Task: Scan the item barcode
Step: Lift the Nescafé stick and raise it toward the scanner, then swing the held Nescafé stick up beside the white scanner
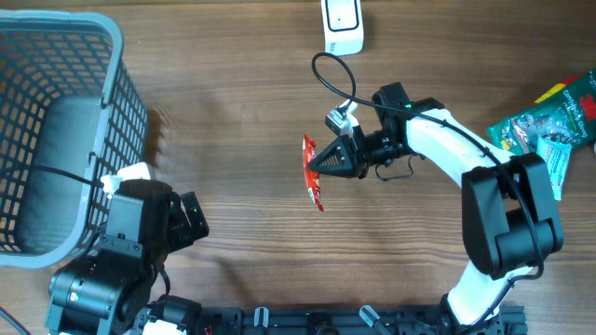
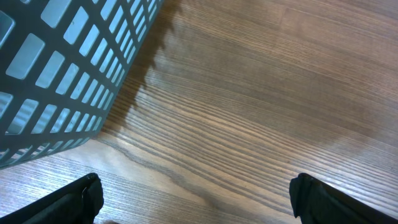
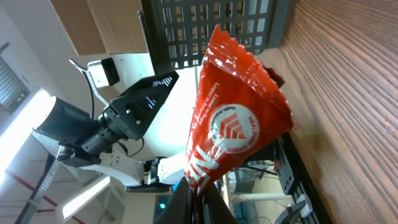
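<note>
My left arm sits folded at the near side, left end effector (image 1: 194, 221) pointing mostly down with its jaws spread wide. My right arm reaches inward, elbow bent, right end effector (image 1: 326, 160) pinched shut on the red packet (image 1: 313, 175).

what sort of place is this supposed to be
Probably a mock shop checkout on a wooden table: a grey shopping basket, a white device that may be the scanner, and a red snack packet held by the right gripper.
</note>
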Robot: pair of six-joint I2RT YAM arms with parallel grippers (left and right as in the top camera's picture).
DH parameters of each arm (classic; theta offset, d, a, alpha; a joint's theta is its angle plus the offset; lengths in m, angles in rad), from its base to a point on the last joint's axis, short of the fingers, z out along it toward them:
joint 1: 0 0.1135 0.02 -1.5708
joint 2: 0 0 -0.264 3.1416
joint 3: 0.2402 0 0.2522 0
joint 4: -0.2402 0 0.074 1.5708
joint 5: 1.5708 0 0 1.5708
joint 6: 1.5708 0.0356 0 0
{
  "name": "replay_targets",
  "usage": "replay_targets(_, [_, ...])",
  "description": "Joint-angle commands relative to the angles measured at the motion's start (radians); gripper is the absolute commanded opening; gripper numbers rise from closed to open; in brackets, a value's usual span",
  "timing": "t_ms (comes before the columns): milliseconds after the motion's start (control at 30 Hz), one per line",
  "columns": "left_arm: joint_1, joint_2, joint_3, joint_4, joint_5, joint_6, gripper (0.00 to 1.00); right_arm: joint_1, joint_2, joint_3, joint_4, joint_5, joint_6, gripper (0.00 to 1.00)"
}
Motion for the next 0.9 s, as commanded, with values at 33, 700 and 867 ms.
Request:
replay_targets(33, [0.005, -0.001, 0.001, 0.0, 0.005, 0.015, 1.0, -0.003, -0.025, -0.001, -0.001, -0.062, -0.018, 0.04])
replay_targets(700, [0.005, -0.001, 0.001, 0.0, 0.005, 0.015, 1.0, -0.003, -0.025, -0.001, -0.017, 0.433, 0.129, 0.04])
replay_targets(867, [0.005, -0.001, 0.001, 0.0, 0.005, 0.015, 1.0, -0.005, -0.036, -0.001, -0.121, 0.466, 0.09, 0.04])
